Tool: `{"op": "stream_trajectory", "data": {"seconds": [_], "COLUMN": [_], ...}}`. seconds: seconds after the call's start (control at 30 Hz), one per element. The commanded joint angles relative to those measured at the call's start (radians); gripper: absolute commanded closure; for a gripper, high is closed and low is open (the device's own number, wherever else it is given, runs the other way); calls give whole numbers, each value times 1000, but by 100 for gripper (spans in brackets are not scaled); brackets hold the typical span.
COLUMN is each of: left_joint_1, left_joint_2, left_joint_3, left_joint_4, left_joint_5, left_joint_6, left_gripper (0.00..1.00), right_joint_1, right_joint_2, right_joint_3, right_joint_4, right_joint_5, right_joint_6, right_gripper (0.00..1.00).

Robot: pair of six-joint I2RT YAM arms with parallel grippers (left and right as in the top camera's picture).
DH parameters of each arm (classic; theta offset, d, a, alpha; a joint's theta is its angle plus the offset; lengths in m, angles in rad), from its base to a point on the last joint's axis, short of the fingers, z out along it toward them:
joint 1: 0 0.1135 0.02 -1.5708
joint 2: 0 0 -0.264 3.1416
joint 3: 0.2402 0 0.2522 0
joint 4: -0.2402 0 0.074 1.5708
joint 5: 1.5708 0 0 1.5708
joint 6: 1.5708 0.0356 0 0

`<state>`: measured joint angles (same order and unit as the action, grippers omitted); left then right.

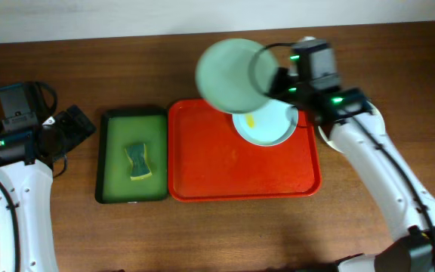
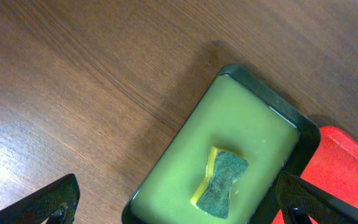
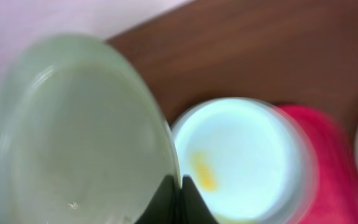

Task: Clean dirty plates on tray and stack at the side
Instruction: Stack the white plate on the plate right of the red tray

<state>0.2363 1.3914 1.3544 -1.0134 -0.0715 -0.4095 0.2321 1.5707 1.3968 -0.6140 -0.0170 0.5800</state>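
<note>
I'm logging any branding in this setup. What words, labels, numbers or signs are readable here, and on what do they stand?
No text can be read anywhere.
On the raised pale green plate: nothing printed.
On the plate with the yellow smear: nothing printed; blurred in the right wrist view.
On the red tray, green tray and sponge: no markings.
On the right arm and left arm: only small green lights, no legible label.

Left arm [image 1: 23, 219], right arm [image 1: 380, 170]: smooth white shell links; black wrist housings, each with small green lights; black cables looped beside the left wrist; left hand [image 1: 78, 125], right hand [image 1: 272, 78]: matte black fingers.
</note>
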Motion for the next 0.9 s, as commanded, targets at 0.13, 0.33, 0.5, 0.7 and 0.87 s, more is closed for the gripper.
{"op": "stream_trajectory", "data": {"seconds": [0.13,0.33,0.5,0.7,0.87], "left_joint_1": [2,2,2,2,2], "left_joint_2": [-6,-6,-6,-6,-6], "left_joint_3": [18,18,18,18,18], "left_joint_4": [-2,-2,-2,-2,-2], "left_joint_5": [-4,-4,-4,-4,-4], "left_joint_6": [-9,-9,-9,-9,-9], "left_gripper": [1,1,1,1,1], "right_joint_1": [-557,-684,-684,-684,-684], "right_joint_2": [-20,51,56,60,60], "right_joint_3": [-4,-122,-229,-231,-232], "right_joint_4": [-321,-346,-211,-195,-197], "right_joint_5": [-58,82,101,154,153], "right_joint_6": [-26,-25,-24,-25,-26], "right_gripper": [96,96,96,96,96]}}
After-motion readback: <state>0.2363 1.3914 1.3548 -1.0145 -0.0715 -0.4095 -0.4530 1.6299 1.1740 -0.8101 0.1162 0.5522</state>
